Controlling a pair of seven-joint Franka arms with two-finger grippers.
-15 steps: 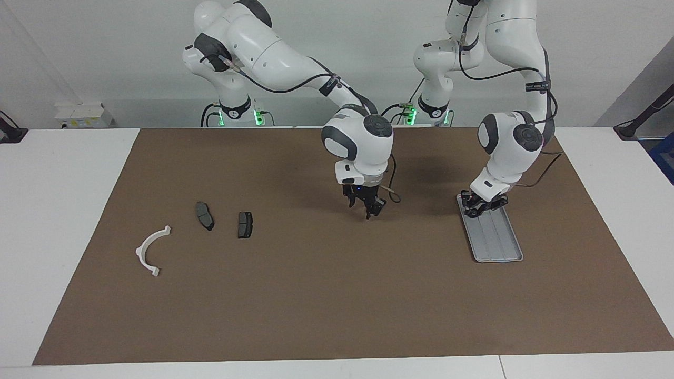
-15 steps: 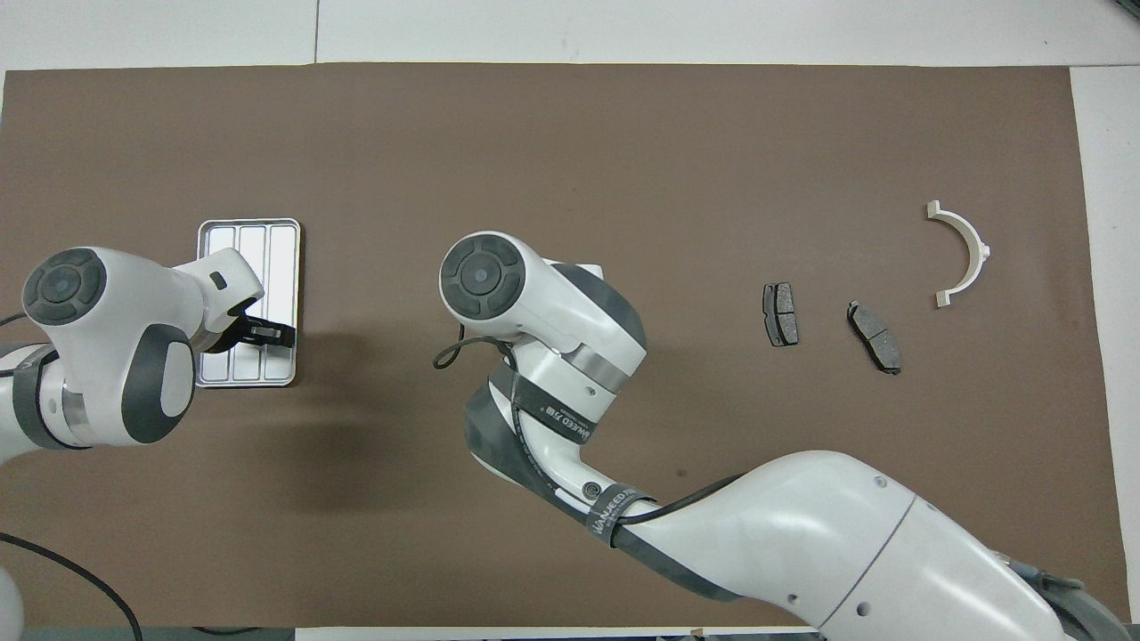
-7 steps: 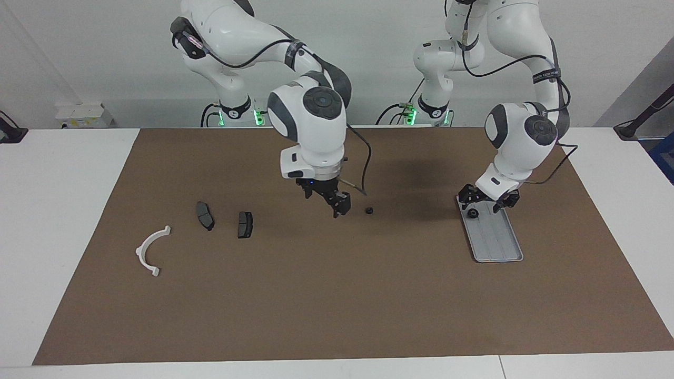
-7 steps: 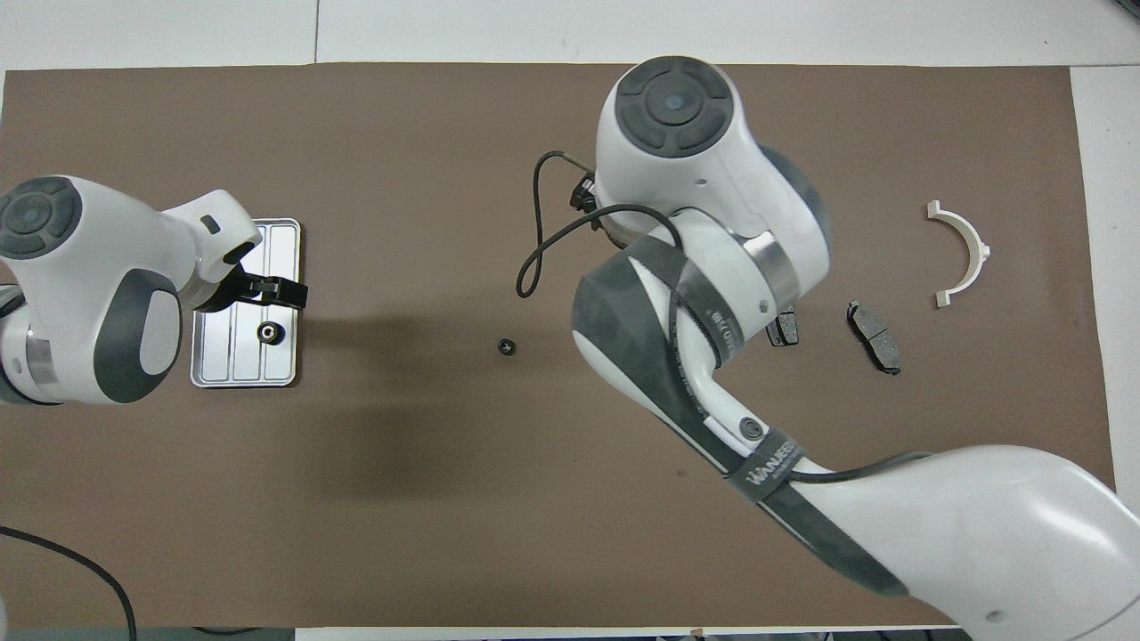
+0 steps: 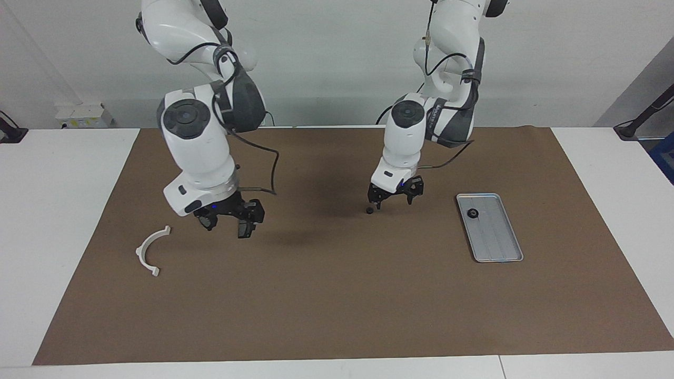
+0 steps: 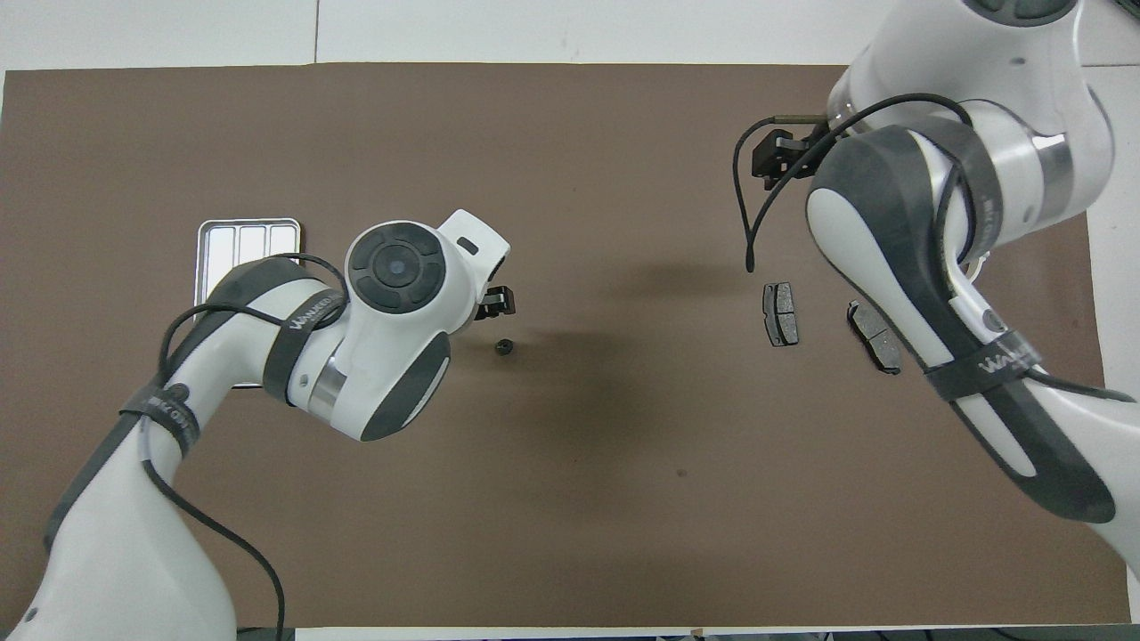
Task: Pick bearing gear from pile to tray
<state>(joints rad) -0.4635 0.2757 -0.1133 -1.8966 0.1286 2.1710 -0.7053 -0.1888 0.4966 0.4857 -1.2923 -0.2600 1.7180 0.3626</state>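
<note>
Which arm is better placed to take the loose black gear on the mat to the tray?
Left: the left gripper hangs just above the gear, near the tray. The right gripper is near the brake pads.

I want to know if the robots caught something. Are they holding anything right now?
No, nothing. The left gripper hangs open just above a small black gear on the mat. The right gripper is open too, near the plates.
</note>
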